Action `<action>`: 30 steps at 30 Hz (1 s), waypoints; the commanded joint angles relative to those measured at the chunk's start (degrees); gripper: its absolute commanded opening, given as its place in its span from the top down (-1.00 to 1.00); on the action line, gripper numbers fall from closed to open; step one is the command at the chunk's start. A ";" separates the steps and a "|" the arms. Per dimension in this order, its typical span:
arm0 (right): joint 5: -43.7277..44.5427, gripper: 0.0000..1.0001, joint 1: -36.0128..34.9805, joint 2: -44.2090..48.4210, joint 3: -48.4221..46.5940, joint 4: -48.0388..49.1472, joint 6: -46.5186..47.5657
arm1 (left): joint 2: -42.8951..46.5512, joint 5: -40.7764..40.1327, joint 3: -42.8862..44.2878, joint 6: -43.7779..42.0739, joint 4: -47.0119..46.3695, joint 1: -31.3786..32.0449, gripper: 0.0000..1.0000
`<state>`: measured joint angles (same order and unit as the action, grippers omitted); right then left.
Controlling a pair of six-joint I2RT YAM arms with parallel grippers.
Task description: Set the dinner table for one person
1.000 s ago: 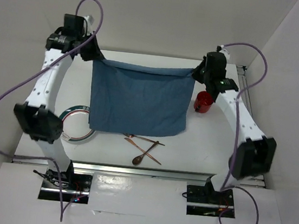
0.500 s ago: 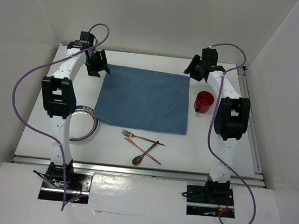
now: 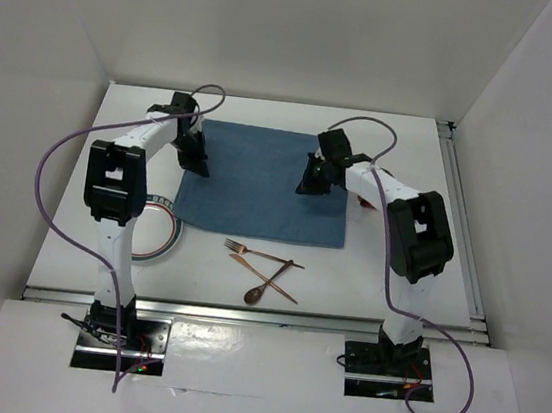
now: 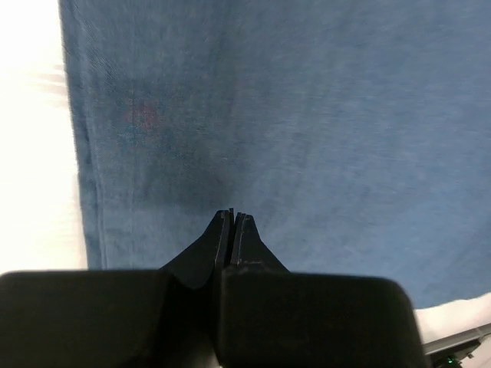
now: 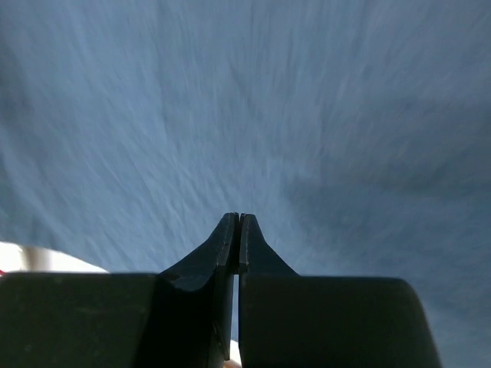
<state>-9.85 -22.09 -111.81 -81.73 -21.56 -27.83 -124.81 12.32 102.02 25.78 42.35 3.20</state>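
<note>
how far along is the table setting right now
Done: the blue placemat lies flat on the dinner table. In hand: nothing; the left gripper and right gripper are shut and empty above the mat. To do: the plate sits beside the mat's near left corner, and the fork and spoon lie loosely piled nearer the arms, unplaced.

Placemat [image 3: 263, 185]: blue cloth, matt, softly napped, you'll note.
Worktop [image 3: 389, 271]: smooth white, matt.
Rail [image 3: 242, 315]: silvery metal along your near edge.
Left end effector [image 4: 233, 218]: matt black plastic.
</note>
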 commanded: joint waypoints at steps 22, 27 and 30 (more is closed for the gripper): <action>13.80 1.00 2.05 0.89 10.64 -1.03 -1.43 | -0.97 -8.62 -5.70 1.29 0.71 7.26 1.00; 13.19 1.00 -0.33 4.21 8.26 -1.64 0.05 | 4.57 -14.33 -2.36 3.22 5.45 7.26 0.85; 11.70 0.90 -2.60 8.70 8.26 1.51 0.76 | 9.74 -15.57 -0.59 4.53 8.36 7.26 0.52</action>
<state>1.91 -22.33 -110.67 -72.75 -20.88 -29.08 -123.09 1.17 98.04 28.42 45.45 10.76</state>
